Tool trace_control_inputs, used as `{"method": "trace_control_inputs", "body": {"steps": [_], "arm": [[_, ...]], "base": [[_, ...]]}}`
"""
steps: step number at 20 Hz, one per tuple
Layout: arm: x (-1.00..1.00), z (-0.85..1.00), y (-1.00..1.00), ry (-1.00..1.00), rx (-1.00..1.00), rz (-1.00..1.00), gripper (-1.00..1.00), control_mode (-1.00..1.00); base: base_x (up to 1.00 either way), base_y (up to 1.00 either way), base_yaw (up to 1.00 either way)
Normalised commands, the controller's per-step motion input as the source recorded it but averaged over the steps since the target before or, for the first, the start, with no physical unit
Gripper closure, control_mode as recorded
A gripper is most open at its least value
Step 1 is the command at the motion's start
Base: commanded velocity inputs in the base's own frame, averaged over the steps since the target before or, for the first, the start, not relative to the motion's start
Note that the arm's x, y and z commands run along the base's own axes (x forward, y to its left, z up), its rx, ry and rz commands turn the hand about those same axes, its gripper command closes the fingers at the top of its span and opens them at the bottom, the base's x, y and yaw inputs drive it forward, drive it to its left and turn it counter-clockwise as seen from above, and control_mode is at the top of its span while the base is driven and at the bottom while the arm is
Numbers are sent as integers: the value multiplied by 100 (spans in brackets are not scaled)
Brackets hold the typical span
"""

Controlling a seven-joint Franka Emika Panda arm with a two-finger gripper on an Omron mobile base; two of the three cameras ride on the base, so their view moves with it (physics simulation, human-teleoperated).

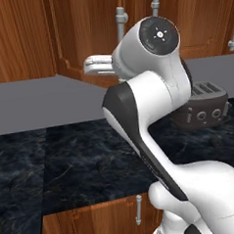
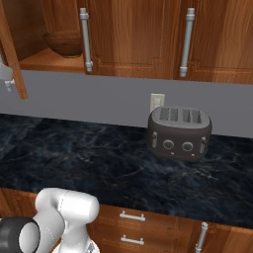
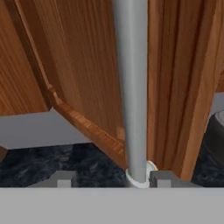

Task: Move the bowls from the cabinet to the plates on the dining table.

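One dark wooden bowl (image 2: pixel 63 45), one toaster (image 2: pixel 179 132), several silver cabinet handles (image 2: pixel 186 42).

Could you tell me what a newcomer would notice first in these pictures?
Probably the white arm reaching up to the cabinet, with the silver bar handle standing between its jaws in the hand view. Next, the dark toaster on the black marble counter, and the brown bowl behind the open door.

The cabinet (image 2: pixel 138 34) is finished in reddish-brown wood grain, with silver bar handles (image 2: pixel 186 42). A dark-brown bowl (image 2: pixel 63 45) is seen inside. The counter (image 2: pixel 89 158) is patterned black with pale veins. The toaster (image 2: pixel 179 132) is coloured dark grey, the wall (image 2: pixel 108 99) plain grey.
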Motion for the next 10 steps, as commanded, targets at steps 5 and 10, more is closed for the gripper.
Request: {"method": "trace_control_inputs", "body": {"steps": [5,10], "arm": [[-99,27,10,-3,0,0,-100,-100],[-48,22,-50,0,3,-12,-100,-100]], "base": [[0,0,0],[0,0,0]]}}
